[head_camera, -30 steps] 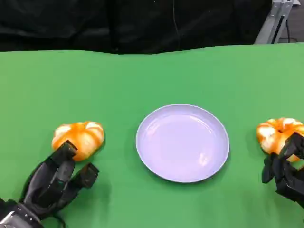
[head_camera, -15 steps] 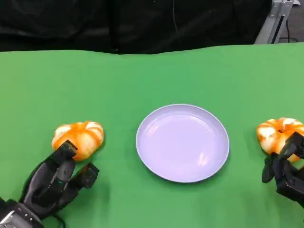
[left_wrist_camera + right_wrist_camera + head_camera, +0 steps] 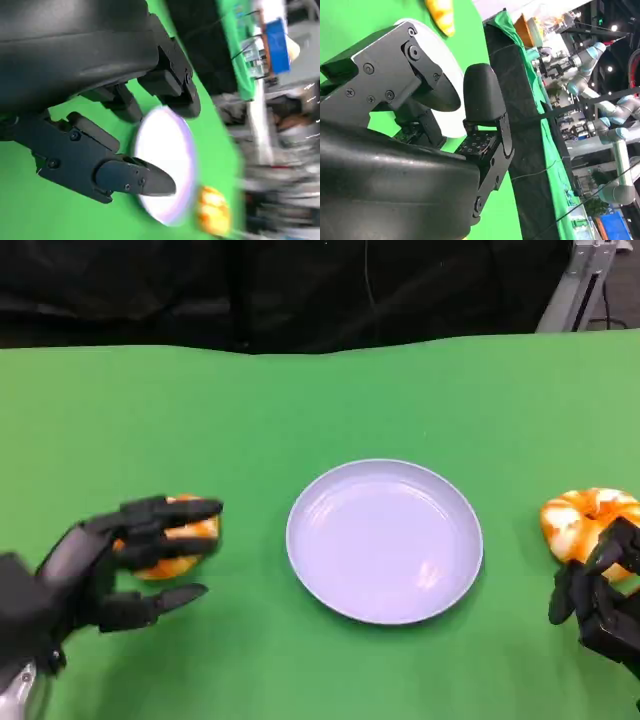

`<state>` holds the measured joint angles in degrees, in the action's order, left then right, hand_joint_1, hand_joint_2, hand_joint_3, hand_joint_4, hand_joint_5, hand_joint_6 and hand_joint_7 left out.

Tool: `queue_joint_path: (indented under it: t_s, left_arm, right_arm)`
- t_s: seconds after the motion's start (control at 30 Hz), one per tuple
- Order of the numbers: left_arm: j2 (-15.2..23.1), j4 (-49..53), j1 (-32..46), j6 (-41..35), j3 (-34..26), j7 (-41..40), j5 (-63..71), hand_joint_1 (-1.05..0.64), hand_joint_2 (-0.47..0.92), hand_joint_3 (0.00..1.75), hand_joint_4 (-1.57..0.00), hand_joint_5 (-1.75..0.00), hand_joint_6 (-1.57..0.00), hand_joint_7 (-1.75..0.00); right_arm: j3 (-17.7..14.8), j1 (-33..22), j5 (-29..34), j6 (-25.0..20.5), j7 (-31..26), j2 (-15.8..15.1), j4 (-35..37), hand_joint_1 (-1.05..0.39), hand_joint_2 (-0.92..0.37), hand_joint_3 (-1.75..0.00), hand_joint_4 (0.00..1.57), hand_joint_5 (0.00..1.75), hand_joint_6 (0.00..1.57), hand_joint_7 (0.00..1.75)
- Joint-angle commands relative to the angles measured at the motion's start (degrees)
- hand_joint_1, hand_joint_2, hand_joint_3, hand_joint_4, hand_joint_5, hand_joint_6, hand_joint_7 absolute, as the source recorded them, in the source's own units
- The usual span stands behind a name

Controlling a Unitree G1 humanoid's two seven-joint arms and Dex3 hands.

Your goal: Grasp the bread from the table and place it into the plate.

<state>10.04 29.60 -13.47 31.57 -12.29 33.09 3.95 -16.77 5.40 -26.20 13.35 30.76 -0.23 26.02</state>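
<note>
Two orange-and-white bread rolls lie on the green table (image 3: 320, 400), one on each side of a pale lilac plate (image 3: 384, 540). My left hand (image 3: 100, 570) is raised with its fingers spread over the left bread (image 3: 193, 530), hiding part of it; the thumb lies nearer me and nothing is gripped. The right bread (image 3: 580, 515) lies at the table's right edge. My right hand (image 3: 600, 600) sits just in front of it, fingers apart, one fingertip overlapping its near side. The left wrist view shows the plate (image 3: 165, 165) and the right bread (image 3: 212, 210) beyond my fingers (image 3: 125, 177).
Black cloth hangs behind the table's far edge, with a metal frame (image 3: 585, 280) at the back right. In the right wrist view the left bread (image 3: 440, 12) and the plate (image 3: 451, 60) lie past my fingers (image 3: 482, 95); other robot arms (image 3: 600, 60) stand in the background.
My left hand has turned and shifted a little, its fingers now spread over the left bread. The right hand has barely moved.
</note>
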Motion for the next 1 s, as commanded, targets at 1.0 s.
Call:
queue_joint_path:
  t_s: [1.0]
  left_arm:
    - [10.9, 23.85, -25.47, -16.82, 38.24, -39.57, 49.82, -1.05, 0.92, 0.1, -0.3, 0.0, -0.29, 0.0]
  right_arm:
    - [0.28, -0.58, -0.09, 0.19, -0.74, -0.5, -2.13, -0.02, -0.44, -1.42, 0.92, 1.75, 0.78, 1.68]
